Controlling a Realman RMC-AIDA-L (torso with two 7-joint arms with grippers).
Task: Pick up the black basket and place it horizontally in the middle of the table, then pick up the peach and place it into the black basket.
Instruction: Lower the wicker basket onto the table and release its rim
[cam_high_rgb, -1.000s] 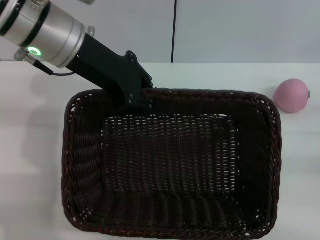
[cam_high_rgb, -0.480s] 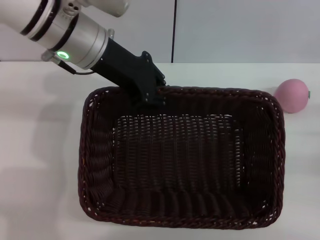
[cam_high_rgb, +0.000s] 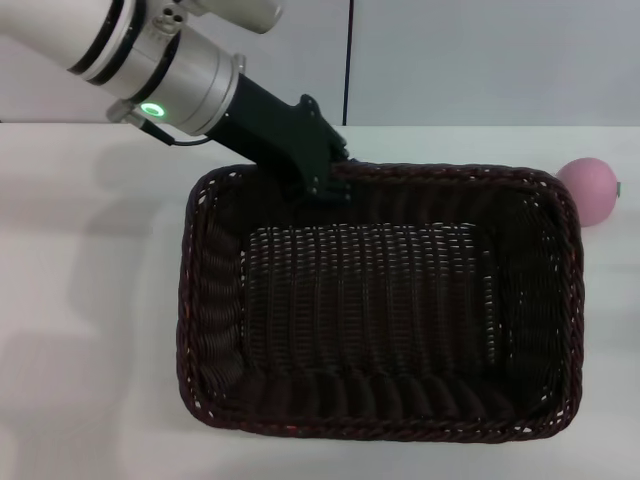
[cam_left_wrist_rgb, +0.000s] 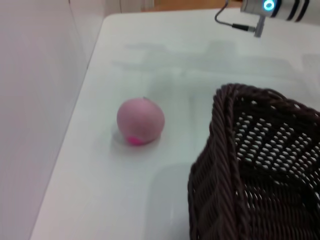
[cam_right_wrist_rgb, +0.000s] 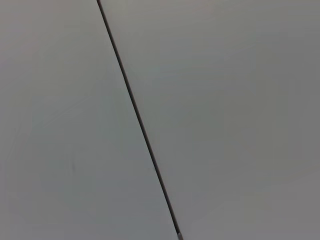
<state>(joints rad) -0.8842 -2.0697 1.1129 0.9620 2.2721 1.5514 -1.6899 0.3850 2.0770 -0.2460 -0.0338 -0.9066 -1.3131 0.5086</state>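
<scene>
1. One black basket (cam_high_rgb: 380, 305) sits on the white surface (cam_high_rgb: 90, 330).
2. One left hand (cam_high_rgb: 325, 185) is clamped on the basket's far rim.
3. One peach (cam_high_rgb: 590, 192) lies just beside the basket's far right corner.

we see the black basket (cam_high_rgb: 380, 310) as a very dark brown-black weave, with white showing through its open sides and floor as rows of small pale dots. the peach (cam_left_wrist_rgb: 140, 121) is pale pink with a brighter magenta blotch low on one side. the table (cam_high_rgb: 90, 300) is plain white. the left gripper (cam_high_rgb: 325, 180) is matte black, on a silver arm (cam_high_rgb: 150, 60) with black bands and a glowing green ring light.
</scene>
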